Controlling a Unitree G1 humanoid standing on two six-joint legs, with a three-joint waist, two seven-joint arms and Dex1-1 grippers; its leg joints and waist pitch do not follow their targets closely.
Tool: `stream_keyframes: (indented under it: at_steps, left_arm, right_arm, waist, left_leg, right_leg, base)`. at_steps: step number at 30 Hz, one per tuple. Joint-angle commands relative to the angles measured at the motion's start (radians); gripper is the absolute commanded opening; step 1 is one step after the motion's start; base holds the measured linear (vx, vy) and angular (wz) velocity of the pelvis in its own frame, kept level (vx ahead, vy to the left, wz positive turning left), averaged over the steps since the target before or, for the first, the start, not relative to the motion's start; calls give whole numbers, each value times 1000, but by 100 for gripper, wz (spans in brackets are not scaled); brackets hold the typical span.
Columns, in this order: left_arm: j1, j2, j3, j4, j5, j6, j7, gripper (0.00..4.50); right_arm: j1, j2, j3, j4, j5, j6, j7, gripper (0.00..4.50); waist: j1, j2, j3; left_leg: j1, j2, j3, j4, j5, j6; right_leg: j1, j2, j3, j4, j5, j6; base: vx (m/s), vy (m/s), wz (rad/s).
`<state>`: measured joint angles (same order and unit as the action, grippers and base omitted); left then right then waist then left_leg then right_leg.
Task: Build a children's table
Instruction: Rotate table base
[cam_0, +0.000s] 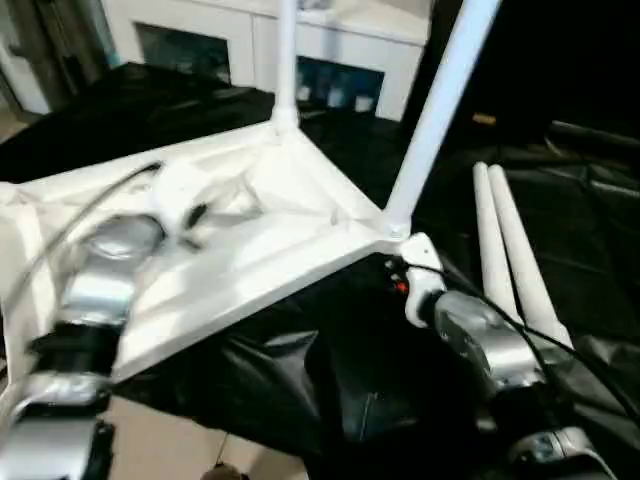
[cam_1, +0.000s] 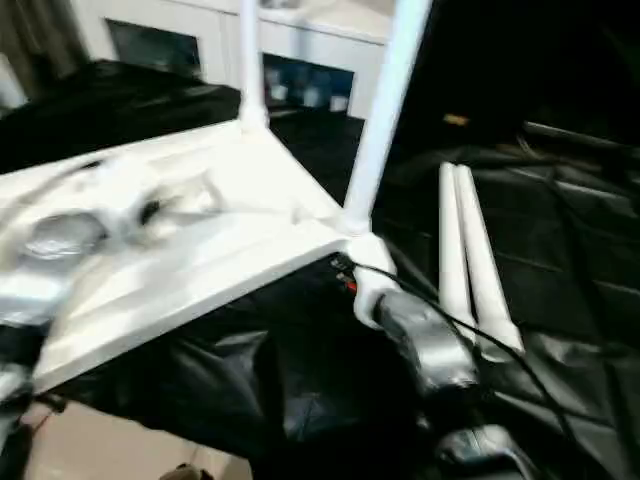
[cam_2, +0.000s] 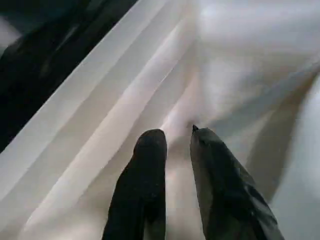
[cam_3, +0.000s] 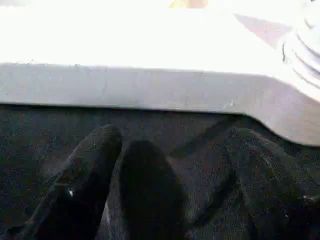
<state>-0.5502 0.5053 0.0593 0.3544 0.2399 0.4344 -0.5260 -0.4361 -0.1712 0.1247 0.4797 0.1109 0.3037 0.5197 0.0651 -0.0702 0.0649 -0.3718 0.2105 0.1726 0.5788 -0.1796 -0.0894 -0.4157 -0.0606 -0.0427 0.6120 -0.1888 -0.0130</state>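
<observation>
White plastic tabletop (cam_0: 250, 250) lies ribbed side up on the black-draped work table (cam_0: 330, 370), white cabinets (cam_0: 250, 40) behind; two white tube legs (cam_0: 440, 110) stand socketed. Left wrist view: left gripper (cam_2: 172, 136), fingers narrowly parted, over ribs. Right wrist view: right gripper (cam_3: 175, 150), fingers wide, empty, beside the tabletop's edge.

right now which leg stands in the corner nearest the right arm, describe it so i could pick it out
Start at the white tabletop lying underside up on the black-draped table. Go to its corner beside the right arm: a long white leg rises there, leaning. The other fitted leg stands at the far corner, and two loose legs lie flat.
</observation>
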Motion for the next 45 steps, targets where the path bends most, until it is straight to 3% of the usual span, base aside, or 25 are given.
stream_keyframes:
  at_steps: [1, 3, 5, 6, 9, 10, 13, 20, 27, 31, 35, 36, 37, 38, 41, 45]
  left_arm:
    - [33, 42, 11, -57, 28, 61, -5, 60]
    - [58, 75, -1, -60, 23, 90, -9, 50]
    - [86, 106, -20, -72, 25, 129, -20, 27]
    - [105, 121, -28, -99, 30, 166, -30, 19]
    - [132, 131, -25, -154, 33, 231, -51, 6]
    - [140, 144, -34, -164, 45, 246, -73, 2]
    - [152, 155, -50, -175, 30, 270, -112, 0]
    - [197, 185, -154, -271, -133, 284, -393, 0]
    - [179, 190, -247, -325, -223, 279, -594, 0]
    - [90, 120, -290, -223, -213, 214, -606, 0]
    - [-3, 51, -321, -101, -207, 152, -614, 0]
    - [-21, 37, -324, -80, -209, 143, -611, 0]
    - [-76, -2, -332, 4, -190, 92, -572, 0]
    - [-96, -17, -332, 43, -184, 69, -556, 0]
    - [-177, -82, -333, 219, -152, -38, -471, 0]
    - [-235, -132, -341, 363, -120, -120, -381, 0]
  right_arm:
    - [-20, 5, -21, 47, -6, 8, -26, 355]
    - [-35, 16, -28, 61, -3, 12, -32, 344]
    - [-49, 23, -28, 74, -7, 14, -38, 324]
    - [-58, 27, -26, 82, -10, 17, -41, 312]
    - [-74, 33, -22, 103, -14, 15, -46, 296]
    - [-89, 39, -20, 122, -15, 10, -50, 284]
    - [-105, 44, -18, 153, -17, -4, -53, 260]
    - [-168, 63, -24, 273, -31, -60, -57, 196]
    - [-205, 73, -25, 315, -30, -84, -56, 138]
    - [-220, 82, -25, 338, -31, -103, -48, 106]
    - [-230, 89, -29, 357, -37, -120, -44, 68]
    - [-231, 89, -29, 361, -37, -123, -44, 68]
    - [-231, 87, -31, 360, -38, -126, -43, 57]
    - [-230, 85, -32, 359, -39, -127, -44, 46]
    - [-230, 73, -39, 356, -46, -135, -49, 25]
    - [-231, 57, -47, 347, -49, -141, -53, 4]
  waist:
    - [-2, 13, -70]
    - [-3, 17, -69]
    - [-5, 14, -70]
    - [-4, 19, -71]
    - [-1, 19, -72]
    - [-3, 24, -73]
    - [-2, 21, -73]
    - [-2, 26, -75]
    - [-5, 26, -70]
    - [-5, 28, -70]
    - [-5, 26, -74]
    - [-5, 30, -75]
    - [-6, 27, -75]
    - [-4, 31, -77]
    - [-5, 28, -78]
    - [-2, 24, -79]
  left_leg:
    - [19, 20, 6, -61, -102, 18]
    - [20, 19, 5, -63, -113, 5]
    - [18, 17, 4, -63, -123, -3]
    - [22, 18, 4, -62, -120, -6]
    - [22, 16, 6, -60, -104, -3]
    - [19, 16, 3, -61, -102, -5]
    - [19, 13, 4, -60, -110, -8]
    - [21, 12, 4, -60, -103, -19]
    - [20, 11, 4, -62, -168, -36]
    - [22, 9, 5, -59, -188, -42]
    - [17, 9, 1, -59, -181, -45]
    - [18, 8, 1, -57, -169, -45]
    - [15, 6, 2, -57, -157, -38]
    - [19, 6, 3, -54, -155, -37]
    - [14, 6, 2, -54, -147, -29]
    - [12, 4, 2, -51, -143, -16]
  right_leg:
    - [57, -62, 40, -48, -40, -227]
    - [53, -61, 39, -50, -61, -217]
    - [55, -59, 40, -50, -68, -210]
    - [52, -61, 41, -48, -57, -212]
    - [53, -58, 41, -47, -26, -221]
    - [57, -60, 40, -43, -20, -225]
    - [56, -58, 40, -45, -28, -225]
    - [55, -58, 40, -40, 3, -248]
    - [56, -58, 42, -45, -80, -230]
    - [52, -58, 44, -52, -112, -218]
    - [61, -60, 43, -48, -106, -213]
    - [60, -58, 43, -47, -87, -215]
    - [62, -55, 43, -47, -67, -218]
    - [61, -57, 43, -47, -59, -221]
    - [65, -57, 42, -46, -36, -228]
    - [70, -57, 42, -49, -32, -230]
  base:
    - [0, 0, 0]
    - [0, 0, 0]
    - [0, 0, 0]
    - [0, 0, 0]
    - [0, 0, 0]
    - [0, 0, 0]
    - [0, 0, 0]
    - [0, 0, 0]
    - [0, 0, 0]
    - [0, 0, 0]
    - [0, 0, 0]
    - [0, 0, 0]
    - [0, 0, 0]
    - [0, 0, 0]
    - [0, 0, 0]
    - [0, 0, 0]
